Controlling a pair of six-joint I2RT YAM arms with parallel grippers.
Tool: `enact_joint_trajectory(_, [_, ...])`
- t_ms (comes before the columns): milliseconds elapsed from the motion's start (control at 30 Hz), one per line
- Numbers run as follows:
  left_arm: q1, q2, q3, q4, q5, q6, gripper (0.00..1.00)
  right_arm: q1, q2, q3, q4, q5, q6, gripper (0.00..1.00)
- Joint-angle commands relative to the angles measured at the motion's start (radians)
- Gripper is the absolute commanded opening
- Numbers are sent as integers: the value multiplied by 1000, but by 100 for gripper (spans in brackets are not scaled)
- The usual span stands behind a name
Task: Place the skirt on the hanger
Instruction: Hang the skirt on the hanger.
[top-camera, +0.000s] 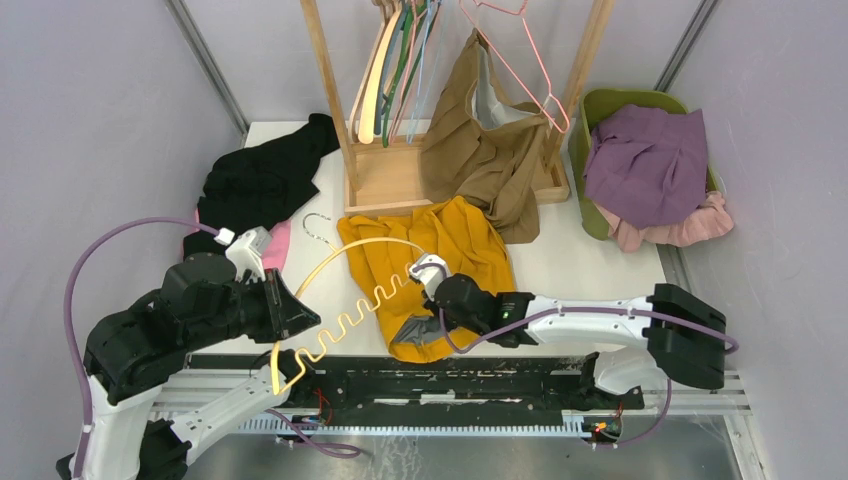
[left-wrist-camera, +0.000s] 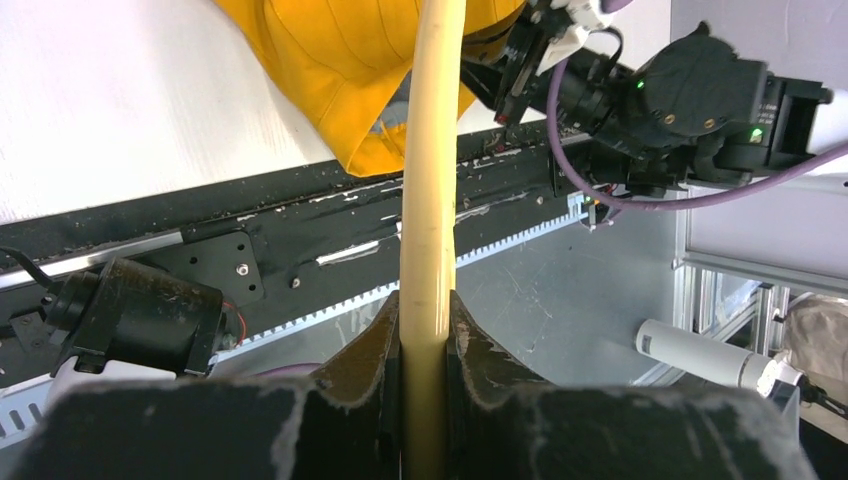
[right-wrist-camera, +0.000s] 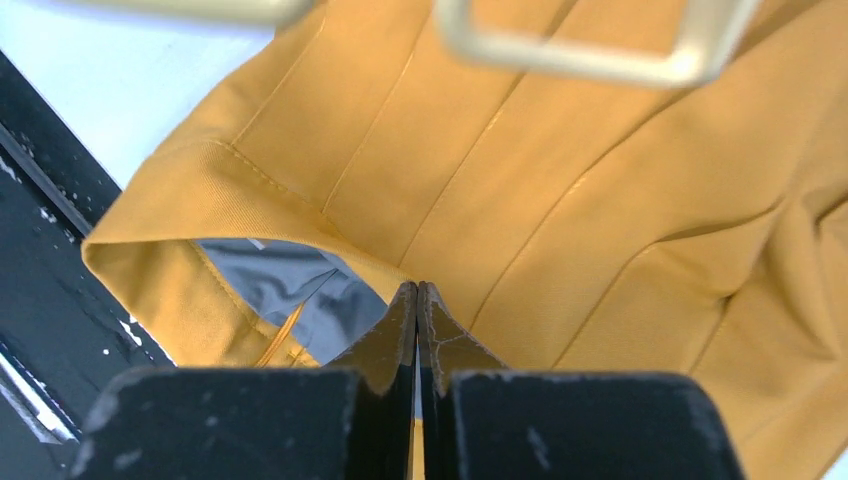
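The mustard-yellow skirt lies flat on the white table, its near hem reaching the front edge. Held in the air above it is a pale yellow hanger with a wavy lower bar. My left gripper is shut on the hanger's end; in the left wrist view the hanger's bar runs up from between the closed fingers of the left gripper toward the skirt. My right gripper sits at the skirt's near edge. In the right wrist view the right gripper is shut on the skirt beside its grey lining.
A wooden rack with several hangers stands at the back, a brown garment and a pink wire hanger draped on it. A green basket of purple and pink clothes sits back right. A black garment lies back left.
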Motion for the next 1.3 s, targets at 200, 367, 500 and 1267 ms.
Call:
enact_joint_trajectory(200, [-3,-32,54,54,44,-31,3,-109,-77,32,-19,-6,22,1])
enact_joint_trajectory(367, [-3,-53,5,54,94,-31,3,-196,-54,70,-16,-64,31,1])
enact_joint_trajectory(500, [-3,-61,-4,55,135,-32,3,-254,-7,144,-34,-140,23,1])
enact_joint_trajectory(1267, [-2,-118,-242,92,324,-67,3,-313,150,445,-173,-243,-81,1])
